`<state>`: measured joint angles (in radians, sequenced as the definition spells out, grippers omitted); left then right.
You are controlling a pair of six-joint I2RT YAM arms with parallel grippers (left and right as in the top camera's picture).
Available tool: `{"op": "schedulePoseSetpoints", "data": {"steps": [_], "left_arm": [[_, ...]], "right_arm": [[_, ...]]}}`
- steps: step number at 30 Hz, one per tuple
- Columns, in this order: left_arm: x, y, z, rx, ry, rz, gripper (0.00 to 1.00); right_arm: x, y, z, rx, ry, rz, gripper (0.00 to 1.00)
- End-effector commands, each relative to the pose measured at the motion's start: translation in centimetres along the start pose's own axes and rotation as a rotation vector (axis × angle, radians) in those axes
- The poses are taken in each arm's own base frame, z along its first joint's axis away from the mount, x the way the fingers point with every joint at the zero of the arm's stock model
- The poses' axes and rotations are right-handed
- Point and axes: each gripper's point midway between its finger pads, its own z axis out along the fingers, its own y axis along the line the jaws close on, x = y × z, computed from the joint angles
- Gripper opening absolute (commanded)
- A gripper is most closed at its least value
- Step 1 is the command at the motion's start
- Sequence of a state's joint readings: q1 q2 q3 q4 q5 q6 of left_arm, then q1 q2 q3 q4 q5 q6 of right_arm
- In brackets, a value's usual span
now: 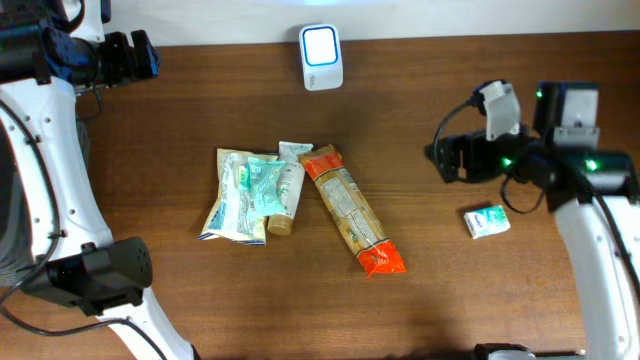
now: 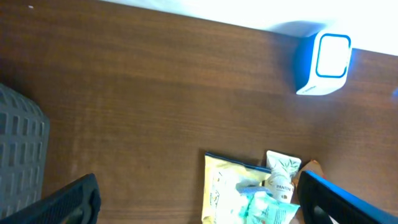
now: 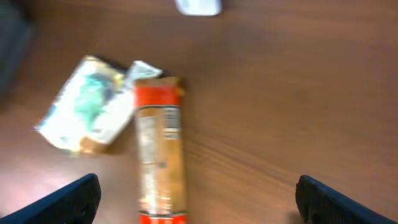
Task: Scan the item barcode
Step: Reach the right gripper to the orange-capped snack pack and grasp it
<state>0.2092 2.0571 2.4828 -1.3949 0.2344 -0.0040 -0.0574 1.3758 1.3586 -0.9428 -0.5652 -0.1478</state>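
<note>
Orange-and-red long packet [image 1: 352,222] lies flat mid-table, slanting from upper left to lower right, printed label panel facing up; blurred in the right wrist view, so no barcode can be made out. Its upper end is just beside a white tube [image 1: 288,188] with a brown cap. Tube overlaps a teal packet [image 1: 262,185], which sits on a pale yellow pouch [image 1: 228,200]; all four form one loose cluster on the brown wooden table [image 1: 150,150]. White scanner [image 1: 321,57] with a lit blue-white window stands at the far edge, well apart from the cluster. Small green-and-white box [image 1: 487,221] lies alone to the right, near the right arm. Left gripper [image 1: 148,55] hangs over the far left corner, jaws spread wide, nothing between them; its dark fingers [image 2: 68,202] frame the pouch and tube from above. Right gripper [image 1: 438,158] sits right of the cluster, pointing toward it, jaws likewise wide and empty.
</note>
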Motion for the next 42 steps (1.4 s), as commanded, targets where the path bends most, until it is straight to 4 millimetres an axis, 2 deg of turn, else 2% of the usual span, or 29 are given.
{"op": "schedulePoseSetpoints", "data": {"steps": [1,4,7,9,11,13,15,20,22,25,26,28,29,30,31,32,33,34,36,37,38,39,40,42], "left_arm": [[0.0,0.2,0.3,-0.001,0.004,0.004,0.99],[0.0,0.2,0.3,-0.001,0.004,0.004,0.99],[0.0,0.2,0.3,-0.001,0.004,0.004,0.99],[0.0,0.2,0.3,-0.001,0.004,0.004,0.99],[0.0,0.2,0.3,-0.001,0.004,0.004,0.99],[0.0,0.2,0.3,-0.001,0.004,0.004,0.99],[0.0,0.2,0.3,-0.001,0.004,0.004,0.99],[0.0,0.2,0.3,-0.001,0.004,0.004,0.99],[0.0,0.2,0.3,-0.001,0.004,0.004,0.99],[0.0,0.2,0.3,-0.001,0.004,0.004,0.99],[0.0,0.2,0.3,-0.001,0.004,0.004,0.99],[0.0,0.2,0.3,-0.001,0.004,0.004,0.99],[0.0,0.2,0.3,-0.001,0.004,0.004,0.99],[0.0,0.2,0.3,-0.001,0.004,0.004,0.99],[0.0,0.2,0.3,-0.001,0.004,0.004,0.99],[0.0,0.2,0.3,-0.001,0.004,0.004,0.99],[0.0,0.2,0.3,-0.001,0.004,0.004,0.99],[0.0,0.2,0.3,-0.001,0.004,0.004,0.99],[0.0,0.2,0.3,-0.001,0.004,0.004,0.99],[0.0,0.2,0.3,-0.001,0.004,0.004,0.99],[0.0,0.2,0.3,-0.001,0.004,0.004,0.99],[0.0,0.2,0.3,-0.001,0.004,0.004,0.99],[0.0,0.2,0.3,-0.001,0.004,0.004,0.99],[0.0,0.2,0.3,-0.001,0.004,0.004,0.99]], "right_arm": [[-0.1,4.4,2.3,-0.319,0.052,0.079,0.99],[4.1,5.3,7.6,-0.296,0.281,0.091,0.99],[7.9,6.1,11.8,-0.180,0.460,0.027,0.87],[10.0,5.3,13.4,-0.047,0.546,0.029,0.80],[11.6,4.9,14.1,-0.020,0.613,0.053,0.77],[12.8,4.2,14.6,-0.013,0.655,0.076,0.70],[13.8,3.6,15.8,-0.012,0.667,0.079,0.59],[15.1,2.7,18.0,-0.018,0.620,0.057,0.11],[16.1,2.8,18.6,-0.018,0.621,0.040,0.04],[19.4,5.2,19.3,-0.059,0.707,-0.057,0.04],[21.1,6.0,19.5,-0.053,0.751,-0.105,0.04],[23.5,6.4,19.7,-0.016,0.814,-0.167,0.11],[24.5,6.5,19.9,0.005,0.842,-0.179,0.09],[24.4,6.2,20.0,0.036,0.837,-0.152,0.05],[24.0,6.0,20.0,0.041,0.827,-0.134,0.05],[23.1,5.5,20.0,0.055,0.810,-0.095,0.09],[21.3,5.3,19.7,0.034,0.785,-0.046,0.23],[19.5,5.5,19.4,-0.002,0.756,-0.002,0.26],[17.0,6.0,18.6,-0.077,0.715,0.073,0.34],[15.8,6.0,17.9,-0.138,0.698,0.149,0.60],[15.7,5.9,17.4,-0.167,0.701,0.192,0.73],[15.7,5.8,17.1,-0.186,0.708,0.236,0.78],[16.2,5.6,16.8,-0.195,0.719,0.281,0.81],[17.4,5.9,17.2,-0.178,0.744,0.341,0.81]]}}
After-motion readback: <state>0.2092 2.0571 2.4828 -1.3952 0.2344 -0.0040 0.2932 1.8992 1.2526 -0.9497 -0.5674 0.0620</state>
